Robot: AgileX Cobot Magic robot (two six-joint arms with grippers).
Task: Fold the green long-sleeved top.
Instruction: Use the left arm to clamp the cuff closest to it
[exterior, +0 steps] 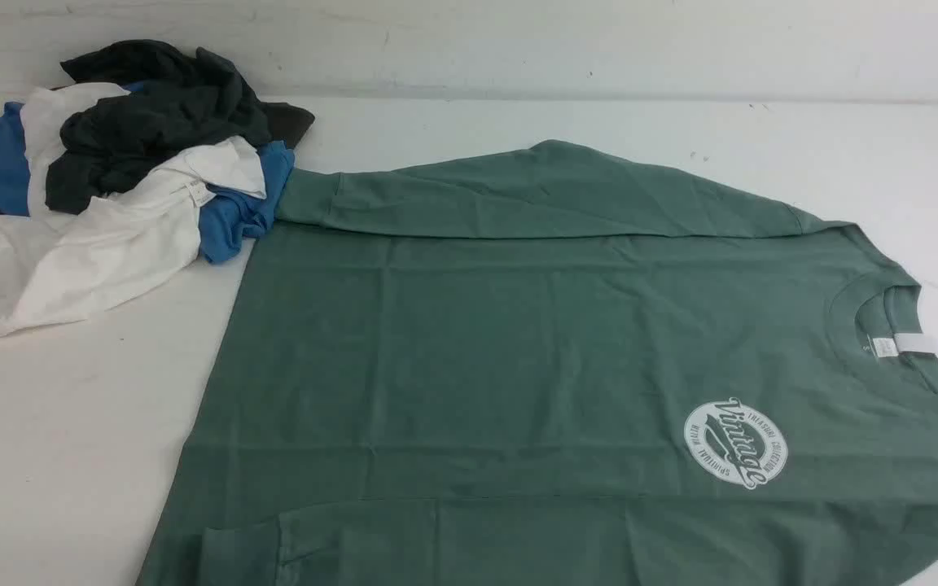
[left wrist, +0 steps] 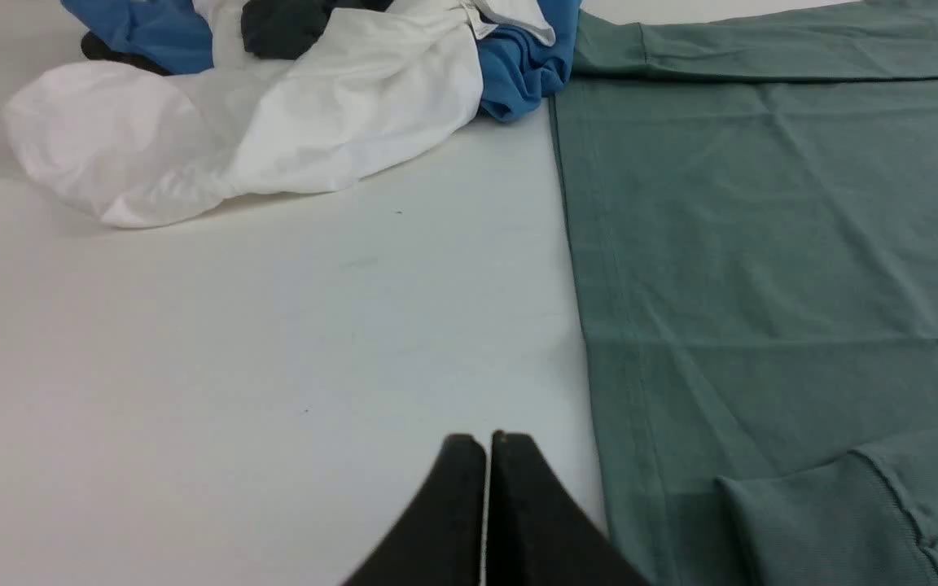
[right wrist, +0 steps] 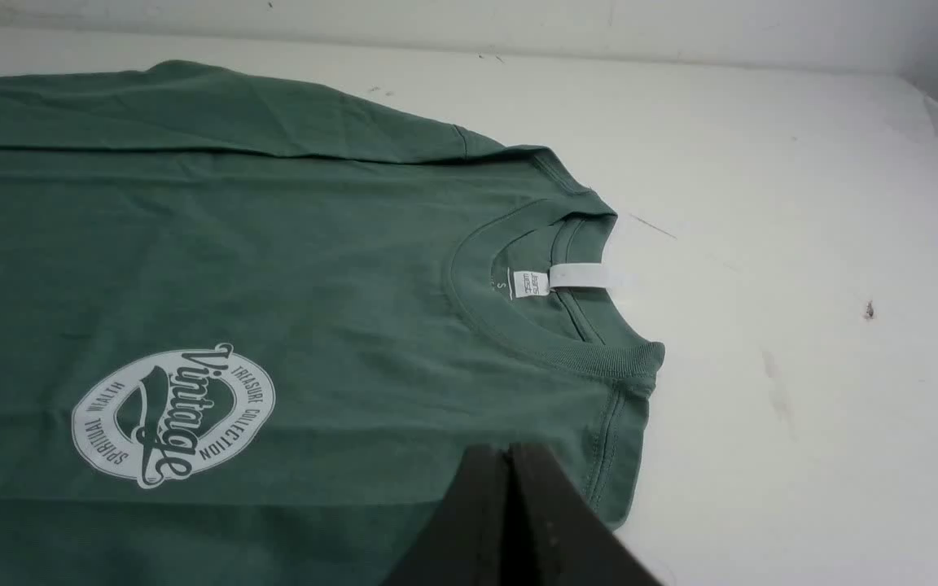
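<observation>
Looks early in the fold. Finds the top (exterior: 518,350) flat on the table (exterior: 70,423), chest up, collar (exterior: 868,317) to the right and hem to the left, filling the middle and near right.

Seems done with the sleeves. Has the far sleeve (exterior: 518,191) laid in along the far edge, cuff touching the pile (exterior: 111,163) of white, blue and black clothes at far left. Has the near sleeve (exterior: 518,545) turned in along the near edge, cuff (left wrist: 827,521) resting on the body by the hem.

Leaves the body itself at full length, unfolded, with only faint creases across it.

Shows the left gripper (left wrist: 487,443) pinched shut and empty over bare table just left of the hem. Shows the right gripper (right wrist: 510,452) likewise closed on nothing, just short of the top's near edge.

Needs, by this reading, the body folds next, most likely hem toward collar.
</observation>
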